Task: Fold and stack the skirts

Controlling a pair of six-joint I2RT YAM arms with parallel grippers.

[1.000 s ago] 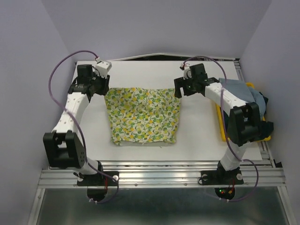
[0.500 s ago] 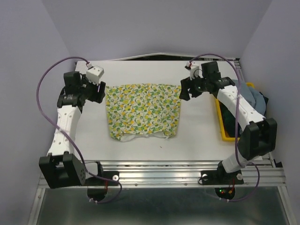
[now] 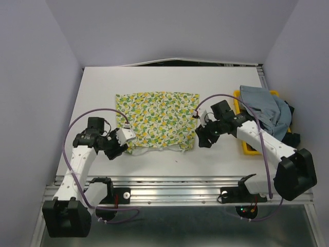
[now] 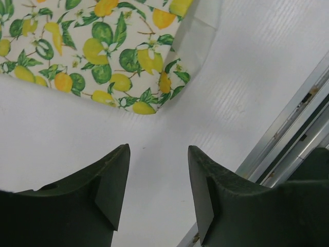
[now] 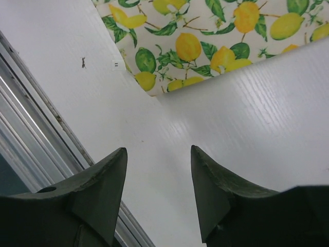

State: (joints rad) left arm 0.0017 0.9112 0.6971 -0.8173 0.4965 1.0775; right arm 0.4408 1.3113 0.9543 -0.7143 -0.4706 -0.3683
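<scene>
Top external: both arms have swung from the far corners of the lemon skirt (image 3: 157, 121) to its near ones.
The left gripper (image 3: 128, 141) and right gripper (image 3: 200, 136) hang parted and empty just beside those corners. The skirt lies spread flat on the table (image 3: 97, 92), so a fold from the near hem looks next. The blue-grey skirt (image 3: 262, 103) waits heaped on the tray (image 3: 247, 149). No readable writing shows.

Lemon-print skirt (image 3: 157, 121) soft matt cloth; table (image 3: 97, 92) smooth matt white.
</scene>
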